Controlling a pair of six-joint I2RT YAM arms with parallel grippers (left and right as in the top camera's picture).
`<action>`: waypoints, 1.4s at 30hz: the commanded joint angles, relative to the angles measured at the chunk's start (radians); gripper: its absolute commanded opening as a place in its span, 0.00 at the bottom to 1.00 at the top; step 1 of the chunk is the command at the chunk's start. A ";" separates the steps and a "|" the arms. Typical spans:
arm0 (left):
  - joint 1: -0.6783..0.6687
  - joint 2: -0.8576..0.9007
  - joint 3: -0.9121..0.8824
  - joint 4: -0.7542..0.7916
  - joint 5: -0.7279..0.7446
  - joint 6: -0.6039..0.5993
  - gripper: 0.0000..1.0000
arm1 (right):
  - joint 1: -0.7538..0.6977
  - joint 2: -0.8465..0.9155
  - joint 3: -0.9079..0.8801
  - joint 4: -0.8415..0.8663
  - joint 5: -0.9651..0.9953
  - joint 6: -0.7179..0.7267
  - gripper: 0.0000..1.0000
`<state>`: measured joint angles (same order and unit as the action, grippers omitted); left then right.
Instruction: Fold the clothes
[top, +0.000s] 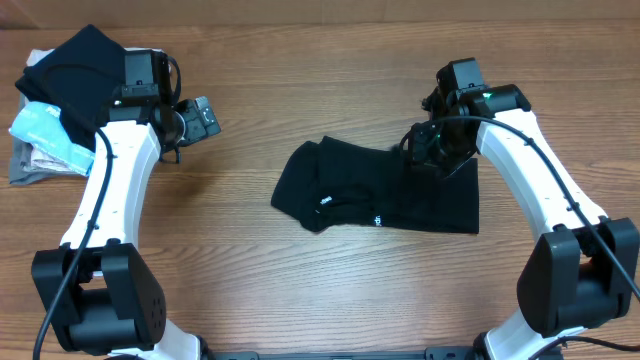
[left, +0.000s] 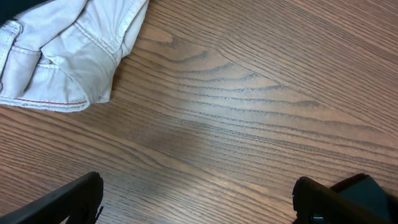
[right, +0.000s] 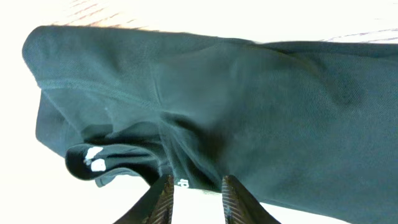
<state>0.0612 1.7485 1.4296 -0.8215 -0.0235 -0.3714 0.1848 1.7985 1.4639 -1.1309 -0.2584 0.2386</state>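
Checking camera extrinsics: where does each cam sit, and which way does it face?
Overhead: fixed above, facing straight down on the table, black shirt and garment pile; left arm and right arm show.
Left wrist: on the left arm, facing down at bare wood and a beige garment; left fingers in the bottom corners.
Right wrist: close over the black shirt; right fingers at the bottom edge.
Shared: overhead and right wrist both see the black shirt.

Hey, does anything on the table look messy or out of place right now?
The black shirt in the middle is folded unevenly: its left end is bunched and skewed, while the right edge is straight. The pile of clothes at the far left corner is loosely heaped. Nothing spilled or torn.
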 joint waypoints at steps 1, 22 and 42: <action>0.004 -0.016 0.014 0.003 -0.010 -0.014 1.00 | 0.006 -0.002 -0.006 -0.004 -0.046 0.002 0.33; 0.004 -0.016 0.014 0.003 -0.010 -0.014 1.00 | -0.269 -0.002 -0.018 -0.158 0.079 -0.163 0.64; 0.004 -0.016 0.014 0.003 -0.010 -0.014 1.00 | -0.364 -0.002 -0.378 0.292 0.082 -0.164 0.66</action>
<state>0.0612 1.7485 1.4296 -0.8207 -0.0235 -0.3714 -0.1761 1.8023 1.1229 -0.8646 -0.1780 0.0772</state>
